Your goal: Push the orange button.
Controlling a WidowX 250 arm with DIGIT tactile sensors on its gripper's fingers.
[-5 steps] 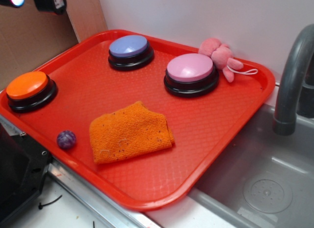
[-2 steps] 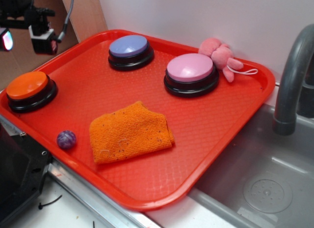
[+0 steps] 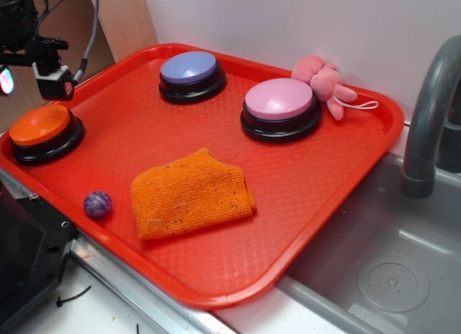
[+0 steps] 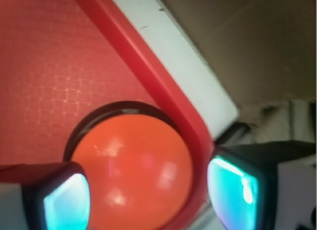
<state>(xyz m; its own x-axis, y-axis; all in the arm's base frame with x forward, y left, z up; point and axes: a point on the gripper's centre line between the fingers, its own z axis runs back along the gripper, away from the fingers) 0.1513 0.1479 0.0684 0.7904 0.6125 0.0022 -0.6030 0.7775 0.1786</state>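
Your hand hangs above the round orange dome button on its black base, not touching it; its fingers stand wide, one on either side of the dome in the wrist view. That button sits in the left corner of the red plastic tray, well apart from the orange knitted cloth.

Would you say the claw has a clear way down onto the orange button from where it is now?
Probably yes: the claw hangs above the orange button, with nothing between them.
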